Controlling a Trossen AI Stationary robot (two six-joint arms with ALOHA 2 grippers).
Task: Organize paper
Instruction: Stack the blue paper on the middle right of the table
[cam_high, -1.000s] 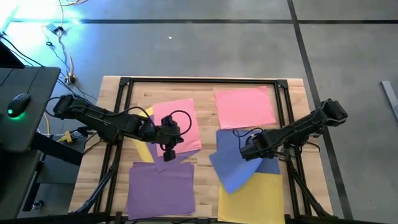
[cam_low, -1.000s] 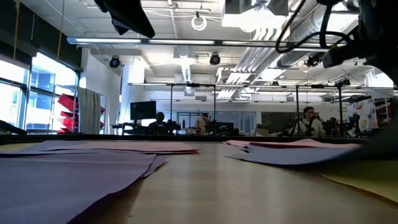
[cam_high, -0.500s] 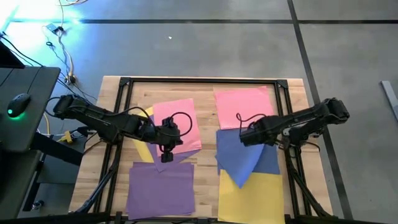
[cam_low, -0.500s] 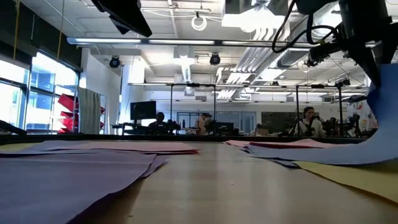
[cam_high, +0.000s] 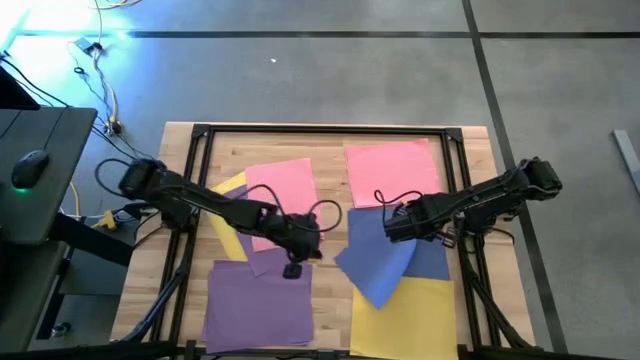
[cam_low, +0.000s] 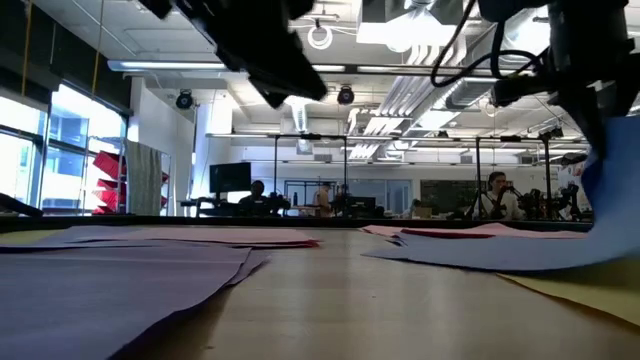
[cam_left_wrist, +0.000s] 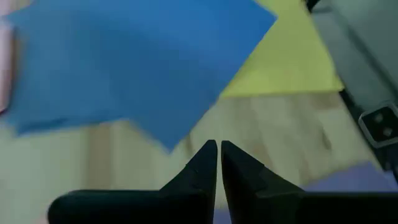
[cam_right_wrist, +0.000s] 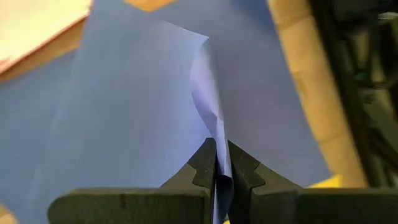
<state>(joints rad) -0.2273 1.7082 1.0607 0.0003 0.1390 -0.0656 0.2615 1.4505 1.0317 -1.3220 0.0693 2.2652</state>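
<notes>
Several coloured sheets lie spread over the wooden table (cam_high: 330, 143) in the high view. A pink sheet (cam_high: 394, 172) sits at the upper right of the tabletop, and a second pink sheet (cam_high: 283, 195) lies left of centre, overlapping a yellow sheet (cam_high: 230, 228) that peeks out at its lower left. A purple sheet (cam_high: 255, 305) fills the lower left, with a smaller purple corner just above it under the left arm. At the lower right a yellow sheet (cam_high: 405, 320) lies flat, partly covered by blue paper.

The right gripper (cam_high: 390, 226) hovers right of centre, its fingers clamped on a lifted edge of the blue sheet (cam_high: 375, 265); in the right wrist view the blue sheet (cam_right_wrist: 143, 112) rises in a creased fold pinched between the two dark fingers. In the low view the same blue sheet (cam_low: 500, 252) curls upward at the right edge of the frame, and the pink sheet (cam_low: 470, 231) lies behind it.

The left gripper (cam_high: 293, 269) reaches to the middle of the table, just above the upper right corner of the purple sheet. Its fingers are nearly together and hold nothing; the left wrist view shows them over bare wood, with the blue sheet (cam_left_wrist: 130, 62) and the yellow sheet (cam_left_wrist: 286, 68) ahead.
</notes>
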